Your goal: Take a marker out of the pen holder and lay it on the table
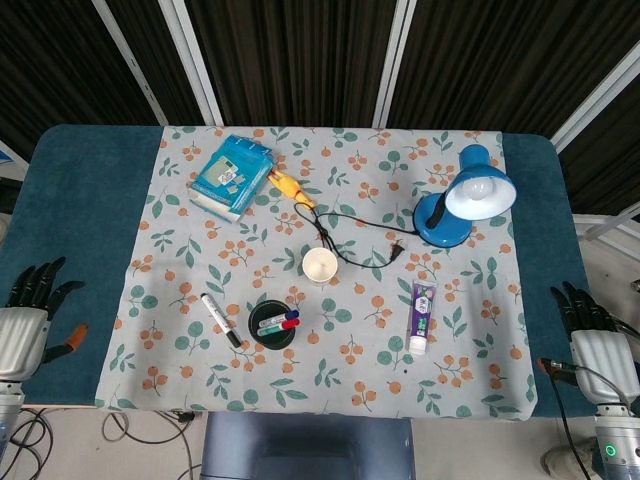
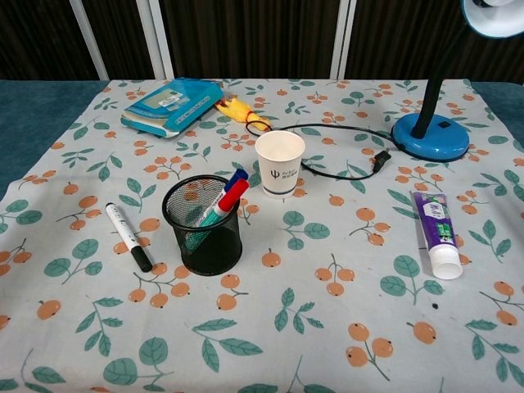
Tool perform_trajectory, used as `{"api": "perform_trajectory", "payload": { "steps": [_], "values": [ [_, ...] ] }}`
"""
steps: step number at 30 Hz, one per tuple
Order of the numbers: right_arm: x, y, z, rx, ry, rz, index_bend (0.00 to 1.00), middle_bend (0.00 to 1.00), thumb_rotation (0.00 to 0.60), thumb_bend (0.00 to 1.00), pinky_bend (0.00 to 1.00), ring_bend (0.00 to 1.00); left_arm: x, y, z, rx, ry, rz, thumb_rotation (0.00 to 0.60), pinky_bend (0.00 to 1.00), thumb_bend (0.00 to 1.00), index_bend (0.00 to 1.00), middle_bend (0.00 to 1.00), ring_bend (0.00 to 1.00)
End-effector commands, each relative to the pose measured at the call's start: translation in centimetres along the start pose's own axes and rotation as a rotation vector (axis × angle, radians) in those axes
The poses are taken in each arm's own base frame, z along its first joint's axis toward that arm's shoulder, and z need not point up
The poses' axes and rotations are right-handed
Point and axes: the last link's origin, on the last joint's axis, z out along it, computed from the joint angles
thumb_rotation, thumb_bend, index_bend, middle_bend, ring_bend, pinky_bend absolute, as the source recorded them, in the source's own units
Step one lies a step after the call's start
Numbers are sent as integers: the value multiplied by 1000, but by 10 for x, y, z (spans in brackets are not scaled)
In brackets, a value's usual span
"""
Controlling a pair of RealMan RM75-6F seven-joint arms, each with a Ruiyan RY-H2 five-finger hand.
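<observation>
- Right, my left robot hand (image 1: pixel 22 325) sits over the table's (image 1: pixel 90 230) left end, down by the near corner, fingers spread apart and holding nothing.
- My right robot hand (image 1: pixel 595 345) hangs off the right edge, fingers apart too, nothing in it.
- Neither one shows in the chest view.
- One marker (image 2: pixel 128 236) lies flat on the patterned cloth (image 2: pixel 327 327), just left of the pen holder (image 2: pixel 203 225) and not touching it, black cap toward me.
- I see the black mesh pen holder standing upright with more markers (image 2: pixel 223 201) in it, leaning to the right, blue and red caps poking above the rim.
- A paper cup (image 2: pixel 279 162) stands upright just behind the holder, to its right.
- A toothpaste tube (image 2: pixel 436 233) lies flat well off to the right.
- At the far right is a blue desk lamp (image 1: pixel 462 205), its cord (image 1: pixel 345 245) trailing behind the cup.
- A blue packet (image 1: pixel 232 175) lies at the far left, with a yellow toy (image 1: pixel 288 186) just beside it.
</observation>
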Motion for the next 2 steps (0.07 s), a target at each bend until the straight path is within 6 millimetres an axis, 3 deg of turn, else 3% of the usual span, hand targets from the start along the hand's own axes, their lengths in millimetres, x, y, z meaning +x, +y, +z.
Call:
{"api": "perform_trajectory", "payload": {
  "steps": [1,2],
  "values": [
    [0,0,0,1,1,-1,20,0,600,174,178,66,0,-2,-1,9,2,-7,600,0,272,235,4,0],
    [0,0,0,2,1,-1,20,0,600,173,178,66,0,-2,-1,14,2,-7,600,0,272,235,4,0]
  ]
}}
